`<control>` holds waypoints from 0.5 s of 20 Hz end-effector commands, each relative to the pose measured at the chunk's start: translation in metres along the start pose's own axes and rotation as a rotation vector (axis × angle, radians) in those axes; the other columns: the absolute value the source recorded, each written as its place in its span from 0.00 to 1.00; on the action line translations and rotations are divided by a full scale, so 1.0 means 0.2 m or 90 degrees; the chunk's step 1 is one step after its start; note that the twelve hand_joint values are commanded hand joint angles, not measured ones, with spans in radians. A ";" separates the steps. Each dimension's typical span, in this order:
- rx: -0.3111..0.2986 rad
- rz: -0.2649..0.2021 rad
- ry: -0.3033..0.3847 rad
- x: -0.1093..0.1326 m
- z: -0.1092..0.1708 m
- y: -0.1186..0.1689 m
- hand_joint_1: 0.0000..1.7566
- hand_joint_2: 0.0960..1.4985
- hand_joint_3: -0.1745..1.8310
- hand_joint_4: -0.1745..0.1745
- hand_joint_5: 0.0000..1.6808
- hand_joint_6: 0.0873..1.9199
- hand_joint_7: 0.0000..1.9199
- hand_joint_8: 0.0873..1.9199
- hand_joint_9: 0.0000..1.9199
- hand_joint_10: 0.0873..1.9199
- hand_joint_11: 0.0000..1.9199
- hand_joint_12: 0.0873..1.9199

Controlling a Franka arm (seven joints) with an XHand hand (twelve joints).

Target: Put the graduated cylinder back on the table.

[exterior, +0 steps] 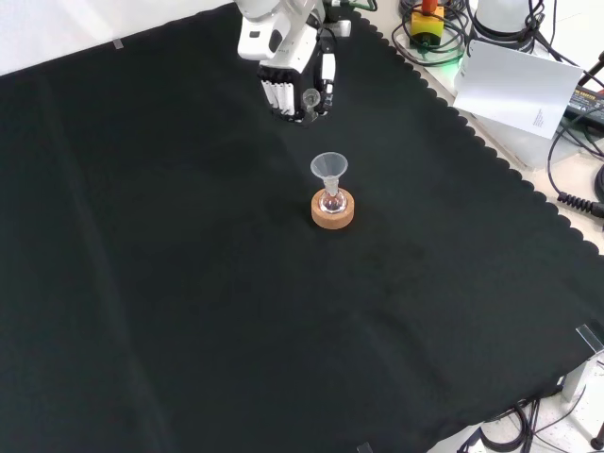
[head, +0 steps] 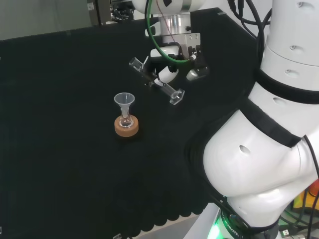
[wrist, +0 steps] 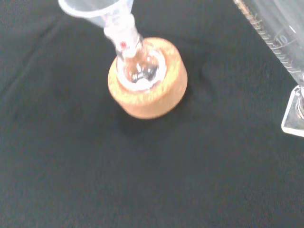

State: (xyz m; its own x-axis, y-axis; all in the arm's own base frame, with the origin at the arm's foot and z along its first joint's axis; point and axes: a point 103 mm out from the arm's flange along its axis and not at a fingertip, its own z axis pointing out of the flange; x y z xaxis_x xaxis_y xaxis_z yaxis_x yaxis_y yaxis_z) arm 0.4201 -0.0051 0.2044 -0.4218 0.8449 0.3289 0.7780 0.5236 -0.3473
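The clear graduated cylinder (head: 155, 81), marked with fine lines, is held tilted in mid-air at the head view's upper centre, above the black tabletop (head: 60, 149). The robot hand (head: 169, 69) curls its fingers round the cylinder's middle, palm facing down.

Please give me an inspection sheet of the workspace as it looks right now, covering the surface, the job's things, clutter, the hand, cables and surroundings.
Surface: black cloth covers the bench, with a scalloped edge at the front view's right.
Job's things: graduated cylinder held tilted above the cloth, its base lower than its mouth, not yet set down.
Clutter: small flask on a cork ring, with a clear funnel in its neck.
Hand: hand curled round the cylinder's middle.
Cables: green cable looping by the wrist; black cables off the cloth at the front view's right.
Surroundings: white sheet of paper beyond the cloth's edge.
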 end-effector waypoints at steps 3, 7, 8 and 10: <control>-0.113 -0.007 0.060 -0.14 0.02 0.14 0.71 0.76 0.09 0.00 0.52 0.57 0.47 0.57 0.71 0.00 0.59 0.41; -0.164 -0.028 0.082 -0.18 0.02 0.25 0.71 0.76 0.09 0.00 0.52 0.57 0.47 0.57 0.71 0.00 0.59 0.41; -0.176 -0.033 0.088 -0.19 0.02 0.28 0.71 0.76 0.09 0.00 0.52 0.57 0.47 0.57 0.71 0.00 0.59 0.41; -0.194 -0.046 0.099 -0.21 0.01 0.34 0.71 0.76 0.09 0.00 0.52 0.57 0.47 0.57 0.71 0.00 0.59 0.41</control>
State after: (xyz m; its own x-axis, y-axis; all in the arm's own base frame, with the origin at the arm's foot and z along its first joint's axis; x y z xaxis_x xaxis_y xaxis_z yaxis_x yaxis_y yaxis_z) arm 0.4570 -0.0056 0.1769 -0.3989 0.8011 0.4463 0.8463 0.5090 -0.1572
